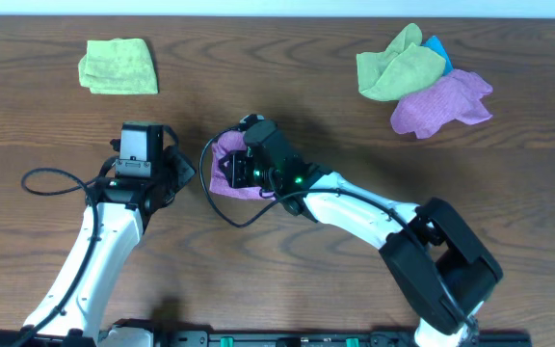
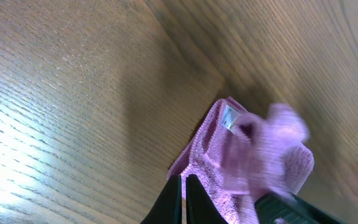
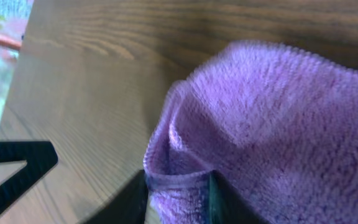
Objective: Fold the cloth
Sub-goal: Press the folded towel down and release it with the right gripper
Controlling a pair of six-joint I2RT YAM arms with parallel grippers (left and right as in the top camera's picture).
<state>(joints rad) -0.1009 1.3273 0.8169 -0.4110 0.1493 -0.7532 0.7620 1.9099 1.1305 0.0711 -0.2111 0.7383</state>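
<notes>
Bench (image 1: 287, 87) friction may drag the cloth (image 3: 278, 124) from the right pincer (image 3: 176, 200), now opening; left pincer (image 2: 183, 200), closed empty, gives no support.

Worktop (image 1: 287, 58): dark wood grain, smooth, light sheen under glare. Cloth (image 3: 278, 118): lilac microfibre, matt, fuzzy nap, stitched hem. Tag (image 2: 230, 117): white, slightly glossy. Right pincer (image 3: 176, 198): black, matt plastic.

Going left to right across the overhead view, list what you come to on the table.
folded green cloth → left gripper → the cloth → heap of cloths, green, blue and purple, overlapping one another
</notes>
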